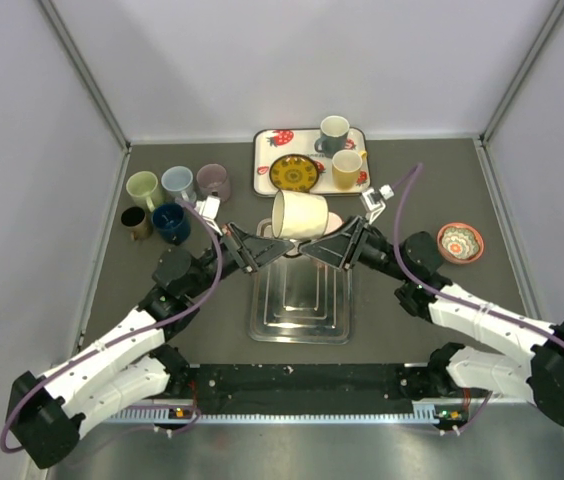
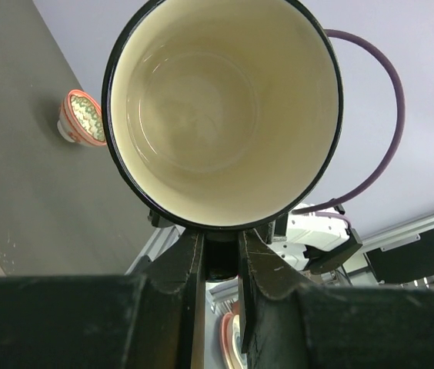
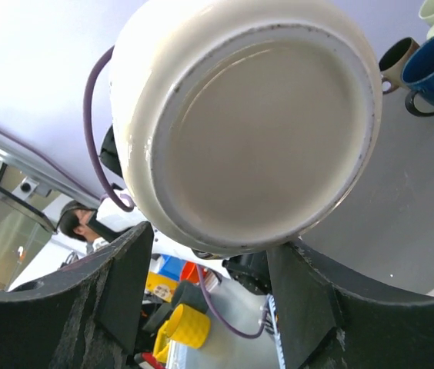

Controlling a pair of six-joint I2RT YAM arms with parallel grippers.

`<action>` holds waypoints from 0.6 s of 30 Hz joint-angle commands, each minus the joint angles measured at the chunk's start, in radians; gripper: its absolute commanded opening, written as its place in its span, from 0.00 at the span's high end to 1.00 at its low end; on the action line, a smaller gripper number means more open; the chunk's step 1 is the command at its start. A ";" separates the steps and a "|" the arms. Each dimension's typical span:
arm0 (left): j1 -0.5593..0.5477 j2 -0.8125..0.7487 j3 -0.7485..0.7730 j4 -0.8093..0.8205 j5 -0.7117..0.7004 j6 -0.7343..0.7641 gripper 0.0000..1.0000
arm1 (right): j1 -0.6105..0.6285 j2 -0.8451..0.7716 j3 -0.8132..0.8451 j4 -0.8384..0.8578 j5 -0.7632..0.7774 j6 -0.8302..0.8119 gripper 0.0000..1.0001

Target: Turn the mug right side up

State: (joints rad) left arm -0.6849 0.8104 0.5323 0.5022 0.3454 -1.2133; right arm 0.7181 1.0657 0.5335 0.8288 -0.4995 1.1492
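A cream mug (image 1: 300,214) with a dark rim hangs on its side in the air above the metal tray (image 1: 302,300), its mouth facing left. My left gripper (image 1: 260,243) is shut on its handle. The left wrist view looks straight into the mug's empty inside (image 2: 221,108), with the gripper (image 2: 221,240) pinching a dark part just under the rim. My right gripper (image 1: 330,246) is open just below the mug's base. In the right wrist view the flat bottom (image 3: 271,131) fills the frame above the gripper (image 3: 209,265), whose fingers stand wide apart.
A strawberry-print tray (image 1: 265,170) at the back holds two mugs and a yellow plate (image 1: 293,172). Several mugs (image 1: 170,200) stand at the left. A patterned bowl (image 1: 460,242) sits at the right. A pink plate (image 1: 333,221) lies behind the held mug.
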 commanded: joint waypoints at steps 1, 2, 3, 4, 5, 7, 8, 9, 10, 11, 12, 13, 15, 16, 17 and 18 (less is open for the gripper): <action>-0.016 -0.010 0.011 0.148 -0.020 0.001 1.00 | 0.009 0.019 0.072 0.115 0.004 0.020 0.40; -0.018 -0.008 0.009 0.151 -0.019 0.001 1.00 | 0.009 0.025 0.074 0.125 0.009 0.029 0.41; -0.021 -0.007 0.009 0.151 -0.013 0.003 1.00 | 0.009 0.031 0.077 0.130 0.010 0.033 0.42; -0.022 -0.005 0.011 0.150 -0.013 0.000 1.00 | 0.009 0.031 0.080 0.130 0.010 0.038 0.43; -0.022 -0.005 0.011 0.153 -0.006 0.001 1.00 | 0.009 0.042 0.082 0.135 0.010 0.046 0.44; -0.027 -0.001 0.017 0.148 0.004 0.003 1.00 | 0.009 0.051 0.082 0.154 0.012 0.060 0.49; -0.027 0.001 0.017 0.148 0.006 0.003 1.00 | 0.009 0.056 0.083 0.165 0.013 0.075 0.55; -0.028 0.004 0.017 0.150 0.010 0.003 1.00 | 0.009 0.068 0.083 0.185 0.015 0.083 0.58; -0.030 0.003 0.015 0.150 0.013 0.003 1.00 | 0.007 0.074 0.083 0.199 0.015 0.090 0.62; -0.030 0.001 0.014 0.150 0.015 0.003 1.00 | 0.009 0.082 0.085 0.210 0.015 0.105 0.69; -0.031 0.001 0.011 0.150 0.018 0.001 1.00 | 0.009 0.092 0.085 0.222 0.013 0.112 0.72; -0.030 0.000 0.008 0.150 0.021 0.001 1.00 | 0.009 0.099 0.085 0.243 0.015 0.125 0.75; -0.031 -0.007 0.002 0.148 0.024 0.001 1.00 | 0.007 0.109 0.085 0.269 0.016 0.138 0.85; -0.031 -0.010 0.000 0.147 0.026 0.003 1.00 | 0.007 0.117 0.085 0.291 0.015 0.141 0.88; -0.030 -0.014 -0.003 0.142 0.029 0.004 1.00 | 0.007 0.120 0.085 0.300 0.015 0.148 0.95; -0.031 -0.020 -0.009 0.142 0.027 0.006 1.00 | 0.007 0.122 0.088 0.305 0.013 0.149 0.98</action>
State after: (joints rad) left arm -0.6964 0.8131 0.5308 0.5648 0.3027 -1.2026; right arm 0.7181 1.1713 0.5575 0.9848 -0.4965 1.3025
